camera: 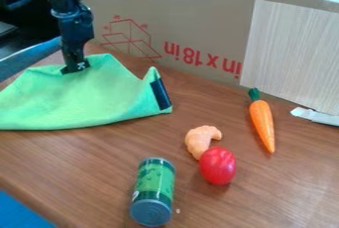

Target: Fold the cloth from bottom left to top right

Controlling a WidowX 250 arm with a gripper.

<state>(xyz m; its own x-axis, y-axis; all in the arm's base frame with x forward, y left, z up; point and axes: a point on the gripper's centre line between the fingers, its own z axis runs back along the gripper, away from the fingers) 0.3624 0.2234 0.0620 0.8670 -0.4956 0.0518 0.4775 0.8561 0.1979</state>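
Your green cloth (86, 98) lies on the left of the table (106, 157), with the claw (76, 67) down at its upper part. You can't tell how far open the claw is, or whether it grips any fabric. Right of the cloth lie a curved orange toy (198, 140), a red one (218, 165) and a carrot (262, 122); nearer you, a can (154, 190).

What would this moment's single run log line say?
task: cloth fold | tool: at green cloth, far side | cloth: rumpled on table | nearby: can, red toy, carrot

Black gripper (75, 67) on green cloth (79, 98)
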